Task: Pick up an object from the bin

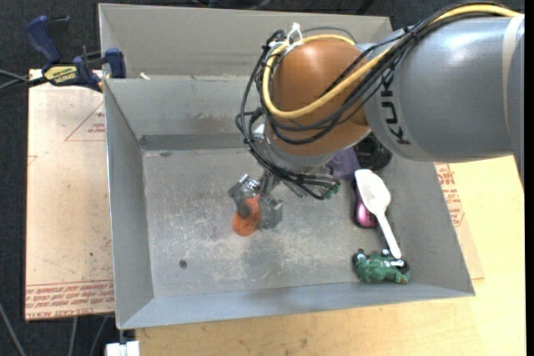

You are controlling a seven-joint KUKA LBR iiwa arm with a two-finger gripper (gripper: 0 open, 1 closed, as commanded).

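Down in bin (125,179), gripper (255,206) over small orange object (244,224), arm (450,87) from right

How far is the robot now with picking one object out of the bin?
Done: the gripper is down at the bin floor, right at a small orange thing near the middle. In hand: whether it grips that thing I cannot tell. Left: lifting it out; the white spoon and green toy lie untouched at the view's right.

the pincer (257,207) partly hides a small orange thing (243,225).
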